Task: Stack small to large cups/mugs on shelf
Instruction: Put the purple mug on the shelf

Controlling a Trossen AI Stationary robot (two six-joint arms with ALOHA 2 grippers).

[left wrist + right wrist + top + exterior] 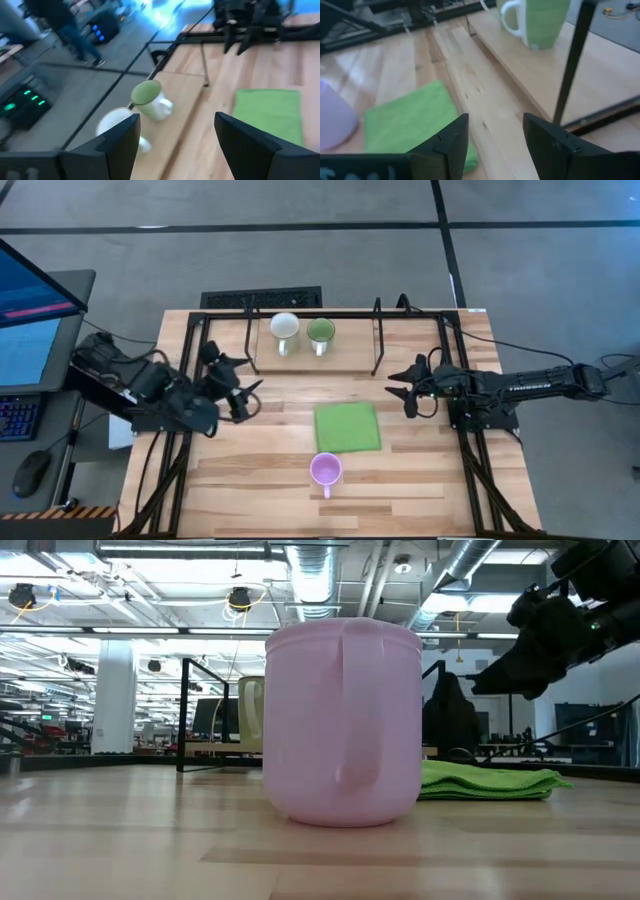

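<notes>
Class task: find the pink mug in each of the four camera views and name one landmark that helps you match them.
High view: pink mug near the front edge, below the green cloth.
Low view: centre foreground.
Left wrist view: not visible.
Right wrist view: left edge.
Shared landmark: the green cloth.

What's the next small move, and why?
Probably the right gripper, jaws open and empty, swings toward the pink mug. The white mug and green mug already sit on the shelf; the pink one stands alone past the green cloth.

The high camera is looking straight down over the table. The low one is sitting at tabletop level, close against the pink mug [343, 723]. Each wrist camera is peering forward past its own claw, both sharing the green cloth [270, 114].
</notes>
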